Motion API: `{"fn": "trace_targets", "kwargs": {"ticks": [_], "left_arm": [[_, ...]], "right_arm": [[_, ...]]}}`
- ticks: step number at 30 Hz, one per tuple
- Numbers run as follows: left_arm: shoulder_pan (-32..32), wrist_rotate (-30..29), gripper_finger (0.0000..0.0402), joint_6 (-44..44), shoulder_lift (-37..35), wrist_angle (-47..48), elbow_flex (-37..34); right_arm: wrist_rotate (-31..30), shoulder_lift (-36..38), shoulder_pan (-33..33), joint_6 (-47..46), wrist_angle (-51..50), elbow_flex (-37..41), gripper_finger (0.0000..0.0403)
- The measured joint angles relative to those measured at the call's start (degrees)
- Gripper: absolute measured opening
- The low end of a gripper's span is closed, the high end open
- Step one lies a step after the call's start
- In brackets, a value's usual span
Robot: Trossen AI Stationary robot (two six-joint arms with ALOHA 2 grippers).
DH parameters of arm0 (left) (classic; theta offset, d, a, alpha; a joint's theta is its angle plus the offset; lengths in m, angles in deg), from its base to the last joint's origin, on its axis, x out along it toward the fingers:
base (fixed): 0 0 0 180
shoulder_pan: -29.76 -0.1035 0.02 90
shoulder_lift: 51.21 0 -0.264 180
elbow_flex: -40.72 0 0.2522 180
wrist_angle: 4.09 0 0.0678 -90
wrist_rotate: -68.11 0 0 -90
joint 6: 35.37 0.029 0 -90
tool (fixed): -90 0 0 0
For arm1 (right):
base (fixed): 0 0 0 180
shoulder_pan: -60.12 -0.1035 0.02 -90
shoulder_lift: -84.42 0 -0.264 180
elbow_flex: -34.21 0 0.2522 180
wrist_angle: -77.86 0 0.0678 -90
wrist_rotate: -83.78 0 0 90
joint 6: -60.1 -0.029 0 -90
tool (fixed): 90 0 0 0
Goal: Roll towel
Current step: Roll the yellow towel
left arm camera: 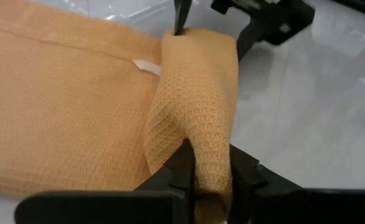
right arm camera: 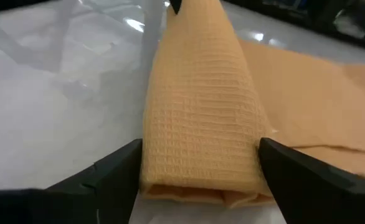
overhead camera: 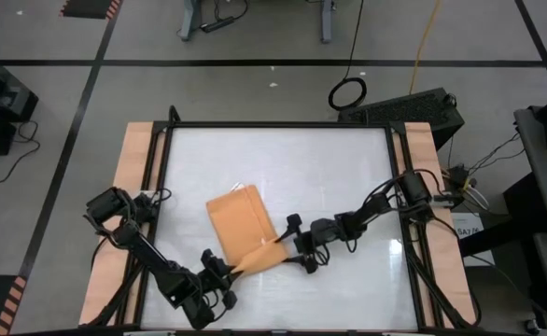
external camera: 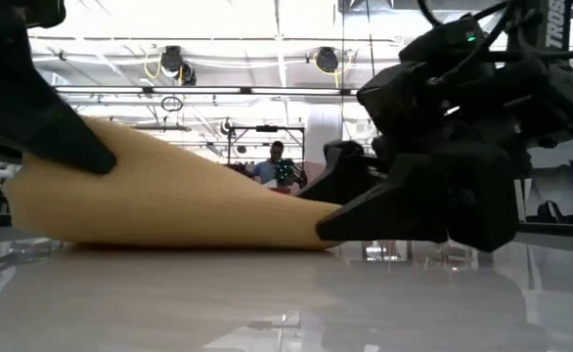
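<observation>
The orange-tan towel [overhead camera: 241,219] lies on the white table, its flat part spread toward the far side and its near edge rolled into a short roll [overhead camera: 259,257]. A small white tag [left arm camera: 146,66] shows beside the roll. My left gripper [overhead camera: 230,271] is shut on the roll's left end. My right gripper [right arm camera: 201,177] is open at the roll's right end [right arm camera: 201,186], one finger on each side of it. In the low view the towel [external camera: 169,196] stands higher at its left. My left gripper pinches the roll's left end [left arm camera: 210,165] between its two fingers, several layers of cloth. The fingers [left arm camera: 184,171] come slanting down from the table's near left and lie along the roll. Whether my right gripper's fingers [right arm camera: 117,174] touch the roll, I cannot tell.
The white tabletop [overhead camera: 348,177] stretches bare to the far and right of the towel, framed by dark rails and wooden side strips [overhead camera: 133,187]. Beyond the table a person [external camera: 277,161] shows in the room.
</observation>
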Motion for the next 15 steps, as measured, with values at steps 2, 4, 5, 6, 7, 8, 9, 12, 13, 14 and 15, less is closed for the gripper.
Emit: {"fn": "trace_targets", "kwargs": {"ticks": [2, 4, 5, 6, 7, 8, 9, 12, 13, 14, 15], "left_arm": [[-0.16, 1.21, 0.0056, 0.00, 0.00, 0.02, 0.00], [-0.35, 1.95, 0.0057, -0.04, 0.00, -0.02, 0.00], [-0.42, 2.17, 0.0057, -0.07, 0.00, -0.02, 0.00], [-0.49, 2.22, 0.0057, -0.12, 0.00, -0.02, 0.00], [-0.48, 2.23, 0.0057, -0.13, 0.00, -0.05, 0.00], [-0.48, 2.23, 0.0060, -0.11, 0.00, -0.07, 0.00], [-0.48, 2.26, 0.0064, -0.11, 0.00, -0.05, 0.00], [-0.14, 2.28, 0.0088, 0.25, -0.36, 0.03, 0.00], [0.01, 2.27, 0.0099, 0.30, -0.76, 0.11, 0.00], [0.19, 2.26, 0.0111, 0.20, -1.26, 0.09, 0.00], [0.43, 2.24, 0.0122, 0.03, -1.84, 0.19, 0.00]], "right_arm": [[2.33, 0.00, 0.90, -2.98, -0.04, -0.07, 0.0306], [3.67, 0.00, 1.55, -5.72, -0.38, -0.46, 0.0306], [4.45, 0.00, 1.74, -6.48, -1.19, -0.91, 0.0306], [5.30, 0.00, 1.86, -6.78, -2.27, -1.44, 0.0306], [5.93, 0.00, 1.94, -6.96, -3.69, -2.06, 0.0306], [6.20, 0.00, 1.99, -7.00, -5.16, -2.74, 0.0306], [6.31, 0.00, 2.01, -6.90, -6.80, -3.46, 0.0306], [6.36, 0.07, 2.02, -5.97, -11.44, -5.18, 0.0306], [6.39, 0.11, 2.03, -5.85, -12.36, -5.53, 0.0306], [6.38, 0.13, 2.03, -5.83, -13.00, -5.77, 0.0306], [6.38, 0.15, 2.03, -5.81, -13.32, -5.88, 0.0306]]}}
